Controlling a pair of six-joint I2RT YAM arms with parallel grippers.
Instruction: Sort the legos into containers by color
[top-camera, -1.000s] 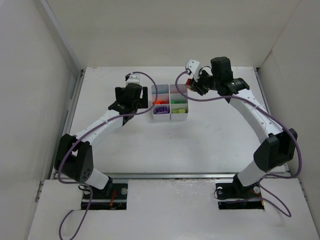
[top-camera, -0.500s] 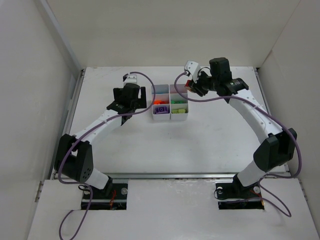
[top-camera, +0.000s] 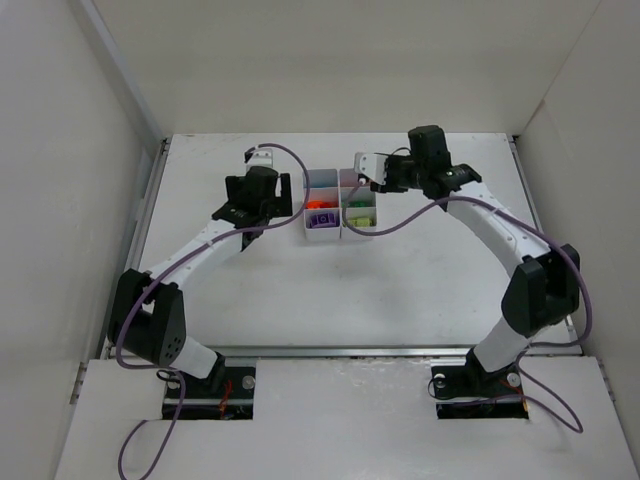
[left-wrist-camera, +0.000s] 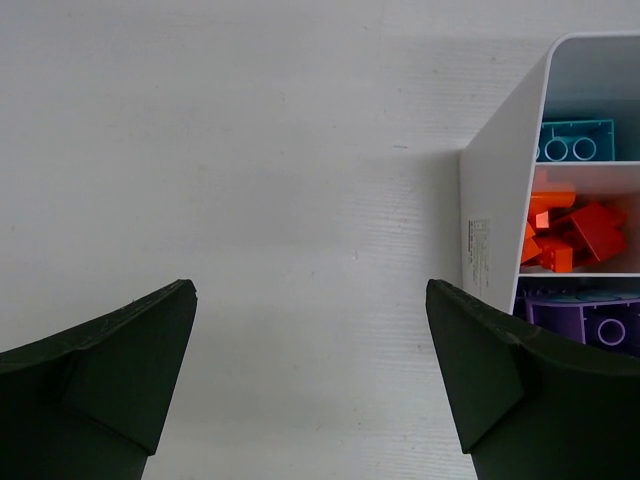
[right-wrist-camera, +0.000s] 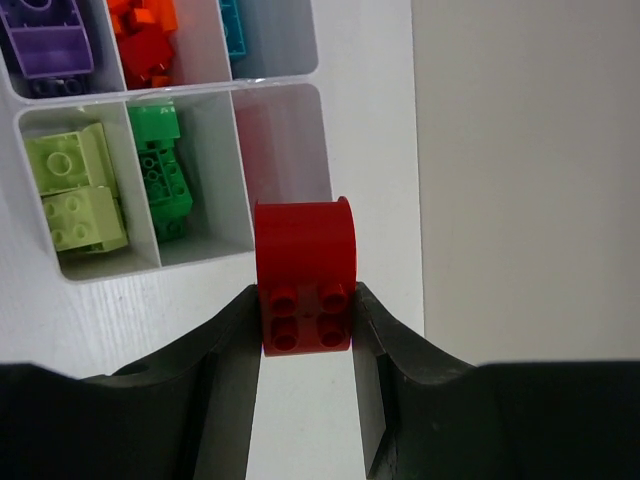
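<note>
Red brick (right-wrist-camera: 303, 262) is pinched tight in the right gripper (right-wrist-camera: 305, 318). It hangs over the edge of the white tray (right-wrist-camera: 224, 160), at the box next to the dark green bricks (right-wrist-camera: 160, 170). The left gripper (left-wrist-camera: 310, 375) gapes wide beside the tray, holding nothing.

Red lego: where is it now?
Right wrist view: the red lego is held in the right gripper, by the empty tray compartment, beside the dark green bricks.
</note>
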